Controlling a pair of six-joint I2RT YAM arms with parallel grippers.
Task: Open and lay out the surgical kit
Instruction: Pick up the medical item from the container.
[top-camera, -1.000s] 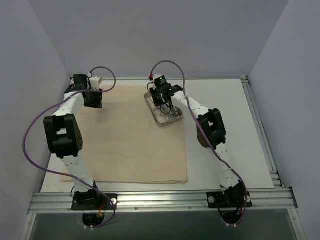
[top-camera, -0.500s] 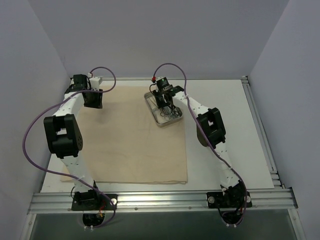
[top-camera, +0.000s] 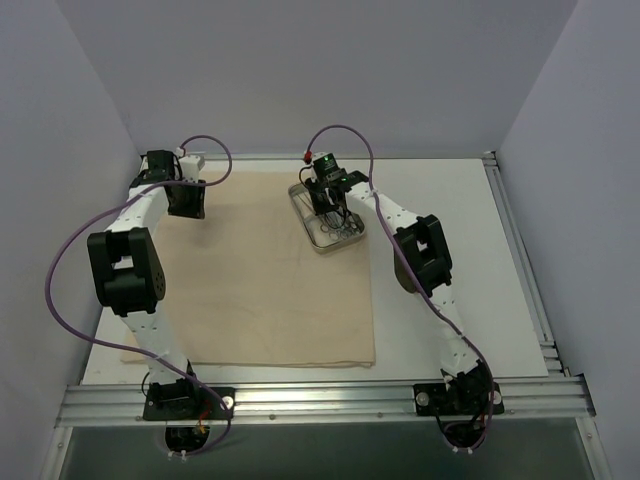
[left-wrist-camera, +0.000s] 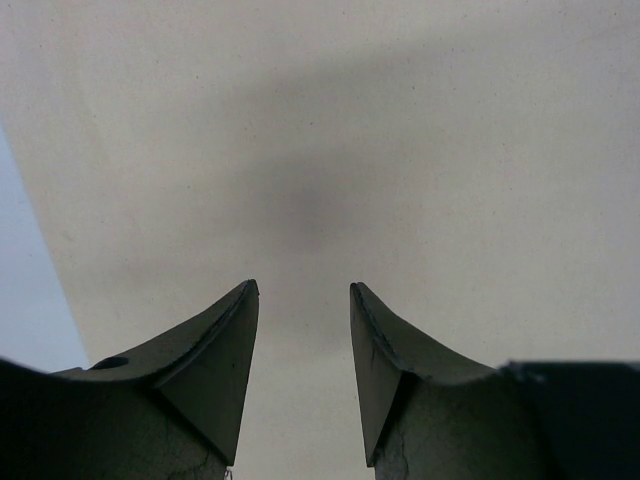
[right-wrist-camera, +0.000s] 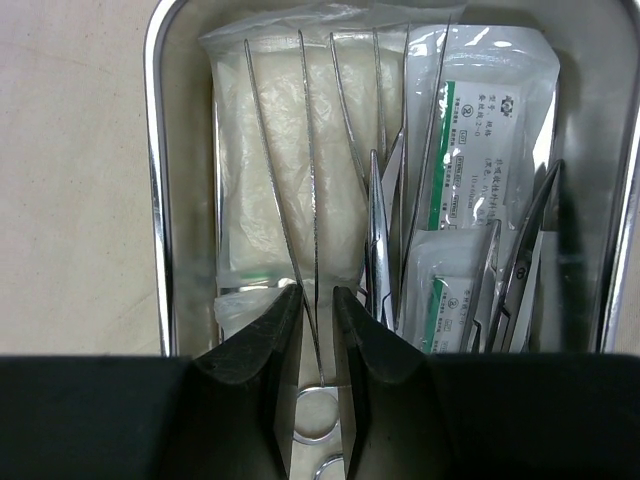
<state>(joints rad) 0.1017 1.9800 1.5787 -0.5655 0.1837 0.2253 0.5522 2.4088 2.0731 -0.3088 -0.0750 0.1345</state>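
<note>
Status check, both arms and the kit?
Left gripper open, empty, over beige cloth wrap. Right gripper barely open, straddling thin metal forceps in rectangular steel tray. Other steel instruments close alongside.

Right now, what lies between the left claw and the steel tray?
Only bare beige cloth, from left claw to steel tray, seen in the top view.
</note>
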